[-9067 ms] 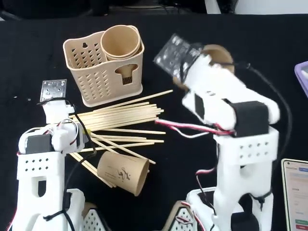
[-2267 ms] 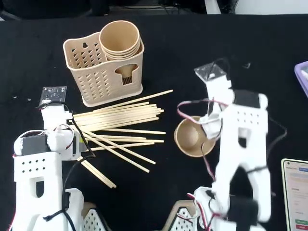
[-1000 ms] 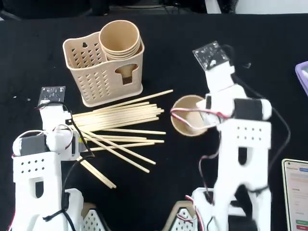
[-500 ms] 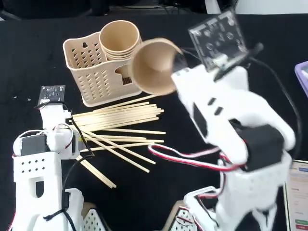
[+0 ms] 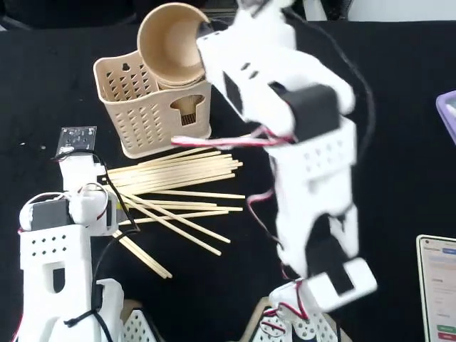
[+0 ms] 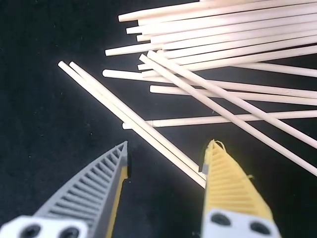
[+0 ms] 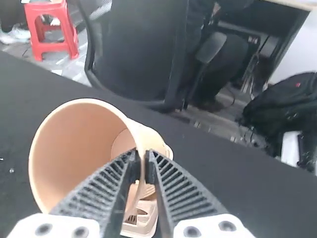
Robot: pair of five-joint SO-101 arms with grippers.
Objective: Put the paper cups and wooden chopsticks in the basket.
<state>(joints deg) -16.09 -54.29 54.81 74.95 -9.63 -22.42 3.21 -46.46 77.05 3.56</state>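
Right claw (image 7: 141, 154) pinching paper cup (image 7: 74, 148) over basket (image 5: 142, 114), chopsticks (image 5: 178, 172) beside basket

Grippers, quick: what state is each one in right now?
Left gripper: open, empty, above the wooden chopsticks.
Right gripper: shut on the rim of a paper cup, by the basket.

There was one basket (image 5: 153, 117). One paper cup (image 5: 167, 35) was apart from the others. A stack of cups (image 5: 187, 77) was too hidden to count. There were more than ten chopsticks (image 5: 178, 171) and two robot arms (image 5: 299, 121).
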